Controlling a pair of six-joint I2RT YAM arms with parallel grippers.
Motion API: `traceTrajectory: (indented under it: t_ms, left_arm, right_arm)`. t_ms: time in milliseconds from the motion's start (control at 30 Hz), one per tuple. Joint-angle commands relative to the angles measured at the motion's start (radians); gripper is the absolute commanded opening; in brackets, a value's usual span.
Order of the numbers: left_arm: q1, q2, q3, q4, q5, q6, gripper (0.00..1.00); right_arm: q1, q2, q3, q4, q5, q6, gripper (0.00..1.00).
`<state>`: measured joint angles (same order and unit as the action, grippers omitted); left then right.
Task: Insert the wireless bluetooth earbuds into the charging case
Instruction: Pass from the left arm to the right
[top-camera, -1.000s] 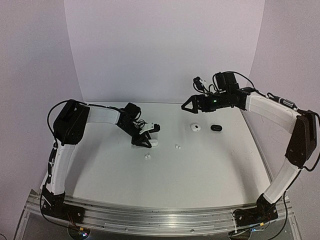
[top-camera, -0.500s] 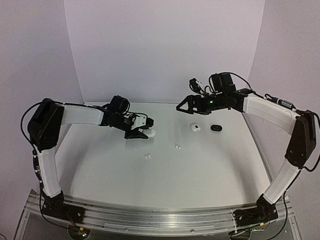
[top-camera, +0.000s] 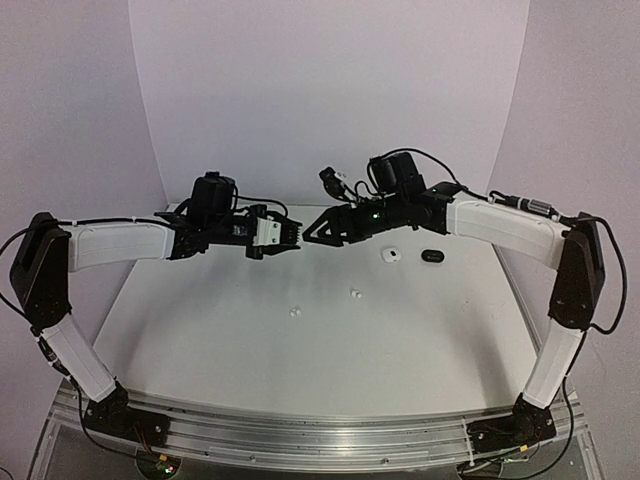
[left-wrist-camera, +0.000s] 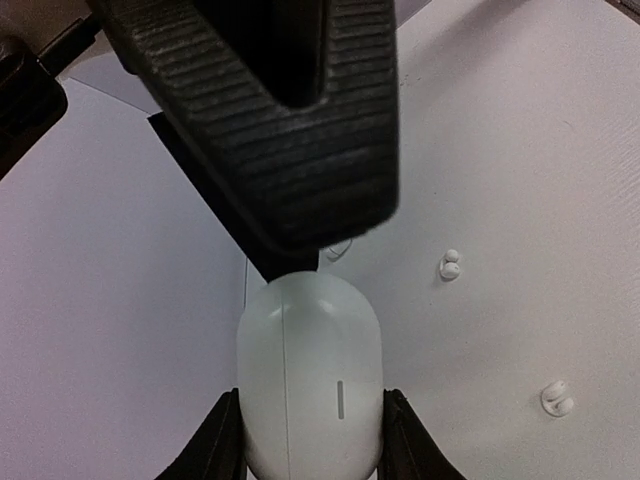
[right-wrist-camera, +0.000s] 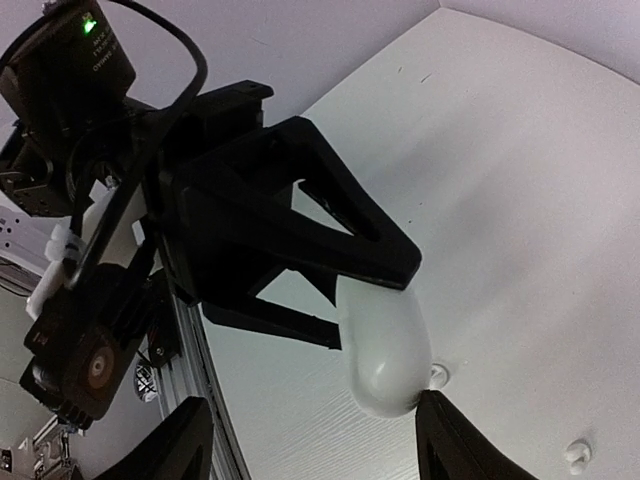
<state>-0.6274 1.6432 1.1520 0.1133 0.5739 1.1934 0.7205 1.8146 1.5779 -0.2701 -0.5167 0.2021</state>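
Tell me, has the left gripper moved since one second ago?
Yes. In the top view the left gripper, holding the white case, has drawn away from the white earbud, toward the back wall and the right gripper.

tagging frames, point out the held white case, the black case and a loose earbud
white case (left-wrist-camera: 310, 385), left wrist view, middle of its shell
black case (top-camera: 432, 256), top external view, its top
loose white earbud (left-wrist-camera: 450, 267), left wrist view, its body

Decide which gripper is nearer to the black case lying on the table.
Right. The right gripper hangs above the table, left of the black case in the top view. The left gripper, shut on a white case, is even farther left.
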Motion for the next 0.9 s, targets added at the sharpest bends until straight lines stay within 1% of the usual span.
traceTrajectory:
  t_ms: [0,67,133,233,267,333,400,433,600,633,667,733,767,800,867]
  left_arm:
    - [-0.009,-0.054,-0.011,0.042,0.009,0.024,0.00]
    - [-0.011,-0.057,-0.012,0.043,0.009,0.018,0.00]
    - [-0.012,-0.059,-0.015,0.043,0.008,0.013,0.00]
    - [-0.013,-0.065,-0.018,0.042,0.014,0.013,0.00]
    - [-0.014,-0.066,-0.020,0.043,0.017,0.014,0.00]
    - [-0.014,-0.068,-0.022,0.043,0.020,0.013,0.00]
    - [-0.014,-0.068,-0.023,0.045,0.025,0.010,0.00]
    - [-0.014,-0.069,-0.023,0.048,0.027,0.006,0.00]
    - [-0.014,-0.077,-0.002,0.052,0.030,-0.081,0.00]
    - [-0.014,-0.080,0.000,0.049,0.031,-0.106,0.13]
    - [-0.013,-0.083,0.000,0.046,0.034,-0.133,0.30]
    - [-0.011,-0.095,-0.001,0.035,0.048,-0.186,0.71]
    - [-0.005,-0.101,0.002,0.023,0.067,-0.227,0.80]
    - [0.002,-0.107,0.009,0.006,0.088,-0.269,0.86]
    - [0.026,-0.117,0.035,-0.042,0.143,-0.383,0.94]
  right_arm:
    - [0.001,0.053,0.078,0.046,-0.034,0.009,0.57]
    - [0.002,0.067,0.087,0.046,-0.033,0.012,0.47]
    - [0.002,0.073,0.088,0.046,-0.038,0.014,0.43]
    - [0.004,0.082,0.091,0.046,-0.041,0.018,0.40]
    - [0.004,0.085,0.093,0.047,-0.044,0.018,0.36]
    - [0.004,0.089,0.098,0.048,-0.052,0.017,0.26]
    - [0.005,0.092,0.102,0.048,-0.058,0.015,0.08]
    - [0.005,0.094,0.103,0.047,-0.060,0.014,0.01]
    - [0.005,0.075,0.092,0.046,-0.069,-0.006,0.00]
    - [0.005,0.067,0.091,0.046,-0.069,-0.012,0.00]
    - [0.005,0.059,0.090,0.046,-0.069,-0.017,0.00]
    - [0.005,0.040,0.092,0.046,-0.060,-0.029,0.00]
    - [0.005,0.027,0.091,0.045,-0.055,-0.035,0.00]
    - [0.005,0.015,0.091,0.045,-0.050,-0.042,0.00]
    - [0.005,-0.015,0.088,0.046,-0.043,-0.059,0.00]
